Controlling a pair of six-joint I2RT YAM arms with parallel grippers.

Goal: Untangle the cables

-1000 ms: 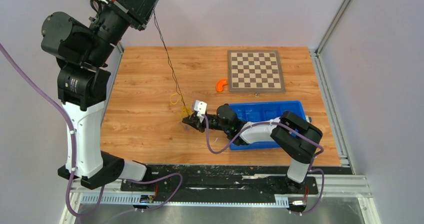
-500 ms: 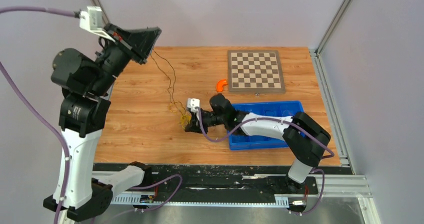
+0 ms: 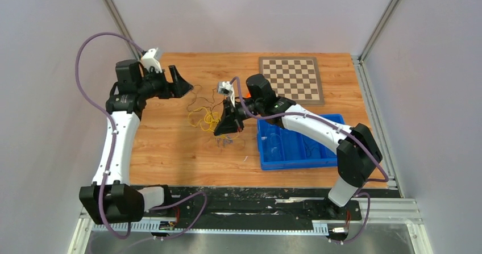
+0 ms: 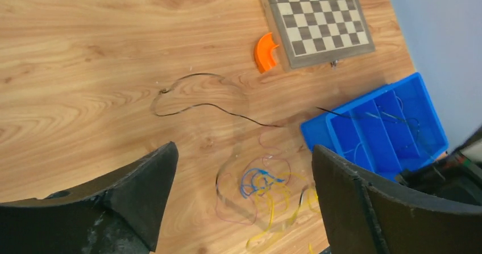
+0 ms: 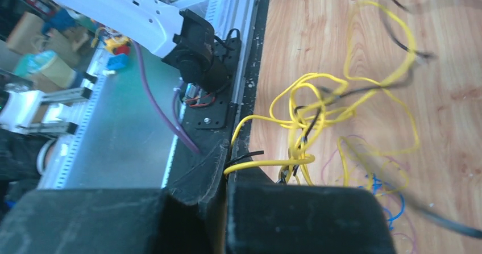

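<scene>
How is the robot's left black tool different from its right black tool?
The left black tool has its jaws spread wide, while the right black tool is shut tight. The left tool holds nothing, but the right tool pinches the thin yellow cable. The left tool is toward the far left of the wooden table, and the right tool is nearer the middle. Both are black, have two fingers and are above the table.
</scene>
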